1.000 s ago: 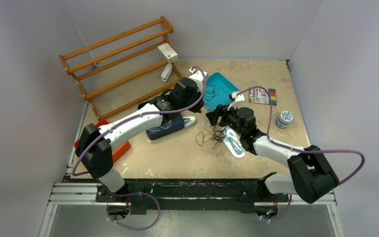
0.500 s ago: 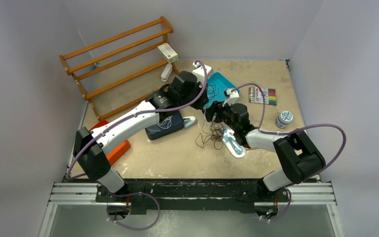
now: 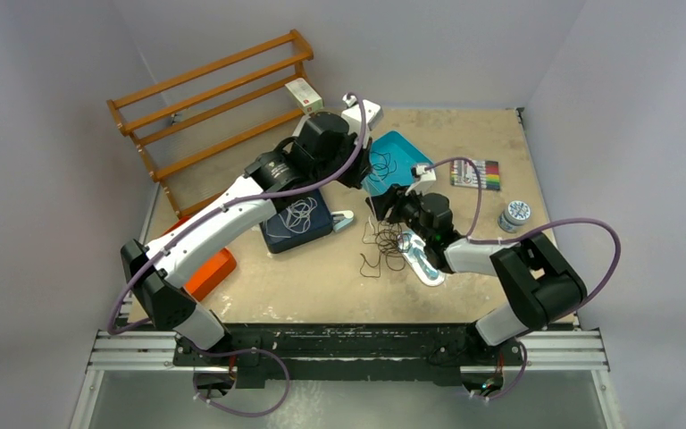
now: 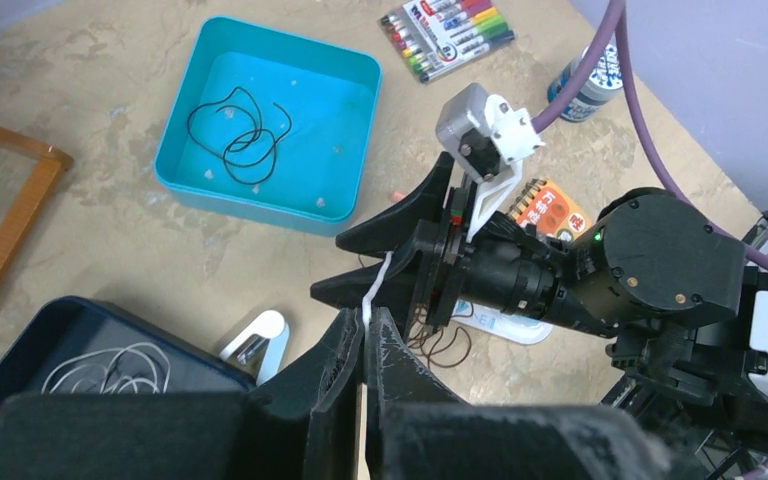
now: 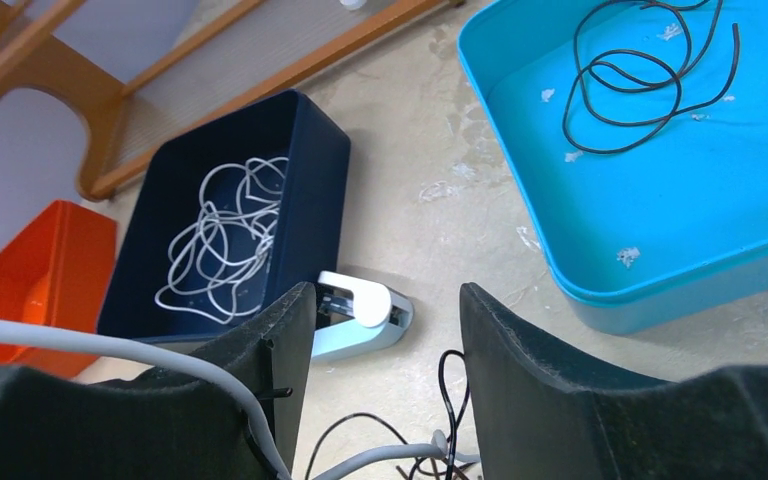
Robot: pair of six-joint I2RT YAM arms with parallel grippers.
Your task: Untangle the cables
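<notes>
My left gripper (image 4: 365,318) is shut on a white cable (image 4: 376,282) and holds it up above the table; in the top view the gripper (image 3: 363,179) hangs beside the teal tray (image 3: 411,147). The white cable runs down past my open right gripper (image 5: 385,300), which sits low over a tangle of dark brown and black cable (image 3: 382,248) on the table. A black loop (image 5: 450,390) lies between the right fingers, untouched. Another black cable (image 5: 640,85) lies in the teal tray. A second white cable (image 5: 225,245) lies in the navy box (image 3: 272,234).
A wooden rack (image 3: 214,107) stands at the back left, an orange bin (image 3: 210,268) at the left edge. A white clip (image 3: 344,219) lies by the navy box. A white-blue packet (image 3: 422,259), a marker pack (image 3: 475,174) and a jar (image 3: 514,214) lie to the right.
My left arm has lifted, pulling the white cable up. My right gripper has edged left over the tangle, and its elbow has swung in.
</notes>
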